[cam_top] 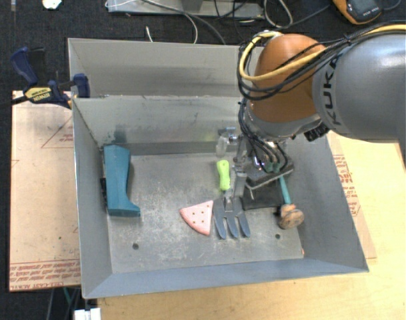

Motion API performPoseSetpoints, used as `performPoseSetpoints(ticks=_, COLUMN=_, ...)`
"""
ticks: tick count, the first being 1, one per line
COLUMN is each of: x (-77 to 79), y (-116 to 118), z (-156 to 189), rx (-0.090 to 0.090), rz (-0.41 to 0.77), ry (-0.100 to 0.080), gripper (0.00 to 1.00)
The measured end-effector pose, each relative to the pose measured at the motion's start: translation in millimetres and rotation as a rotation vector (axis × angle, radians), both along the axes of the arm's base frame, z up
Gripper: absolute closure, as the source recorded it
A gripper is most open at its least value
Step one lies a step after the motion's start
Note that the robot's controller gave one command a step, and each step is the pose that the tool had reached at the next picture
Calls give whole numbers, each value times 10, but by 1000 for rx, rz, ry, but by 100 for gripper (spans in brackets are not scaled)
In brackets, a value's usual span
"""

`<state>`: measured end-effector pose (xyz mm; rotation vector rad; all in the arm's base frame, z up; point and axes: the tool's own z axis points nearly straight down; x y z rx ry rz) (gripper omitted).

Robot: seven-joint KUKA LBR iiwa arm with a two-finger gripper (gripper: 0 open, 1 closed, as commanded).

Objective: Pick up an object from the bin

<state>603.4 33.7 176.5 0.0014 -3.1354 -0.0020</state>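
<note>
Grey metal bin (89,199) under an overhead camera: the robot's hand (248,177), open or closed one cannot tell, hangs just beside the green handle of a toy fork (229,209) lying near the bin's middle. The fork looks like light, stiff, rather slick plastic, best taken across its narrow handle and not its splayed grey tines. One of each is counted: the fork, a pink wedge (198,217) just left of its tines, a blue boot (118,181) well to its left, and a teal-stemmed, wooden-knobbed tool (287,209) near its right.
</note>
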Motion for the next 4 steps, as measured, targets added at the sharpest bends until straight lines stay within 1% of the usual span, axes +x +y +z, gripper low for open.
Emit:
performPoseSetpoints(ticks=1, x=16, y=-2, z=48, rx=0, rz=-1, ry=-8, gripper=0)
performPoseSetpoints(ticks=2, x=228, y=-132, z=-502, rx=1, rz=227, ry=-18, gripper=0)
performPoseSetpoints(ticks=3, x=329, y=-356, z=-1029, rx=1, rz=626, ry=-14, gripper=0)
performPoseSetpoints(ticks=4, x=366, y=-398, z=-1197, rx=0, rz=657, ry=-16, gripper=0)
